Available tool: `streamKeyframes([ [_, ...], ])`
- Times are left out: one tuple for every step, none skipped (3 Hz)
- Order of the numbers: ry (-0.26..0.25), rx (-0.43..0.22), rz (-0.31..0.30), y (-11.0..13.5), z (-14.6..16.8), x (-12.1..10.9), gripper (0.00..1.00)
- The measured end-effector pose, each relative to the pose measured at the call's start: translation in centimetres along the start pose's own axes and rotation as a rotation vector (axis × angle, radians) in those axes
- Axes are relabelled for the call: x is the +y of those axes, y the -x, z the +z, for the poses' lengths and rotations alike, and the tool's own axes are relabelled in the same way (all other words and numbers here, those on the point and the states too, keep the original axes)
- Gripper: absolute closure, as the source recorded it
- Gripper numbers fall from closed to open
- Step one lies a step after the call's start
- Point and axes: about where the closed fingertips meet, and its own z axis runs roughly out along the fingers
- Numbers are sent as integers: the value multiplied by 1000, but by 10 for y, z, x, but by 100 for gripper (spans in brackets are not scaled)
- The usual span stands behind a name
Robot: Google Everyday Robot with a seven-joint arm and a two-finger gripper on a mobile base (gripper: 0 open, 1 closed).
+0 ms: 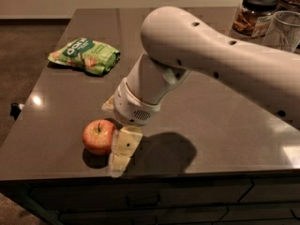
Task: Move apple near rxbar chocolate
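The apple [98,136] is round, red and yellow, with a short dark stem. It sits on the dark table [215,125] near the front edge, left of centre. My gripper [112,139] is down at the apple's right side. One cream finger [123,146] stands right beside the apple, reaching down to the table. The other finger's tip [108,106] shows behind the apple, under the wrist. The fingers are spread apart and hold nothing. The rxbar chocolate is not in view; my arm covers the middle of the table.
A green crinkled snack bag [84,55] lies at the back left. A lidded jar [255,14] and a clear glass [284,29] stand at the back right. The table's front edge [140,175] runs just below the apple.
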Motion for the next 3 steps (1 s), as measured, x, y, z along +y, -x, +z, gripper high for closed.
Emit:
streamKeyframes([
  [23,-31,-8,10,7,2,24],
  [25,-59,-6,18,6,-2,47],
  [-67,-74,52,9,-21,-25,70],
])
